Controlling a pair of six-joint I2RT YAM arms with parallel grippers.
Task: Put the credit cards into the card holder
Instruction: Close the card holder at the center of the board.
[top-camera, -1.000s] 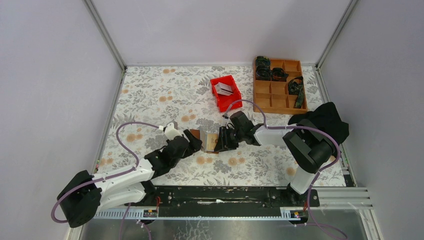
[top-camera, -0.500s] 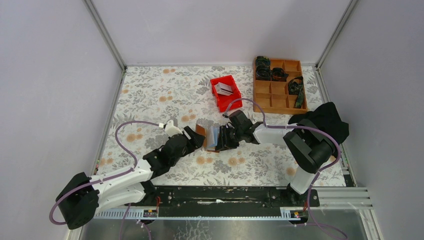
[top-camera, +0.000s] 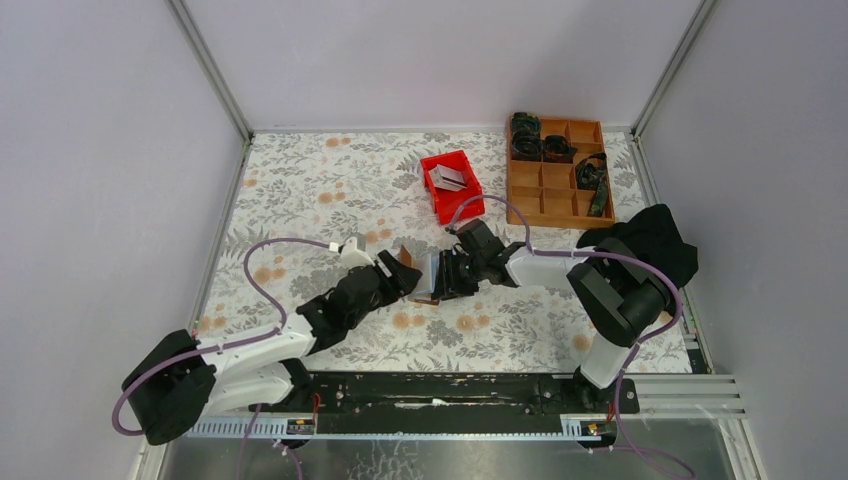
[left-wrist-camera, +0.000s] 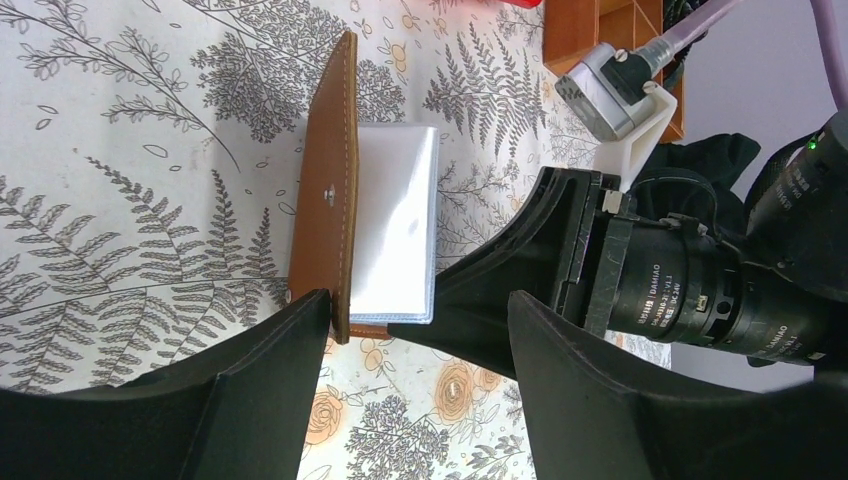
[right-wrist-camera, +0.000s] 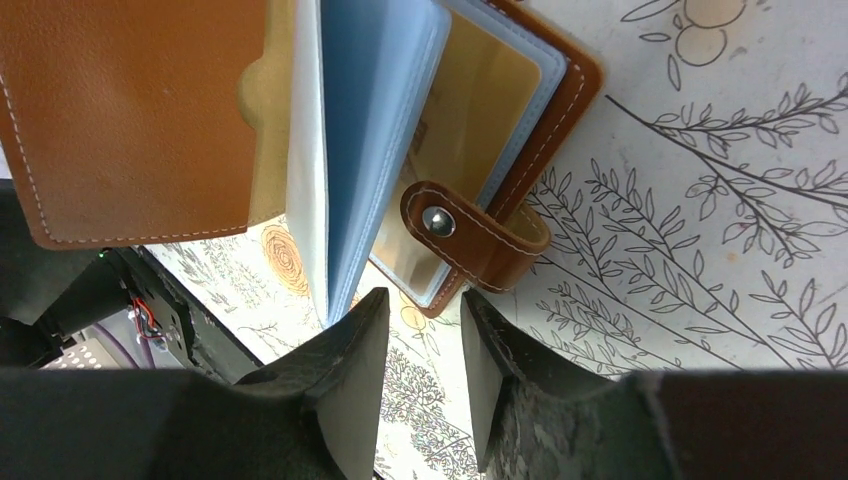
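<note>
Card holder (right-wrist-camera: 130, 120) open mid-surface (top-camera: 300, 190), directly between both claws; left claw (top-camera: 398, 268) spread wide at its cover, right claw (top-camera: 445, 277) half-parted beside the pocket leaves, gripping nothing. Credit cards (top-camera: 448, 178) sit in red bin (top-camera: 462, 203) behind, nearer right arm

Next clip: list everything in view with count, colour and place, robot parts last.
card holder: one, brown with clear pockets, open mid-table between the grippers
cards: small stack, count unclear, grey, in the bin
tan card: one, behind a clear pocket of the card holder
bin: one, red, beyond the card holder
tray: one, orange-brown, far right corner
dark items: several, black and green, in the tray
cloth: one, black, right edge
table cover: one, white floral
left gripper: one, black, open, astride the card holder
right gripper: one, black, open, tips at the card holder's edge
</note>
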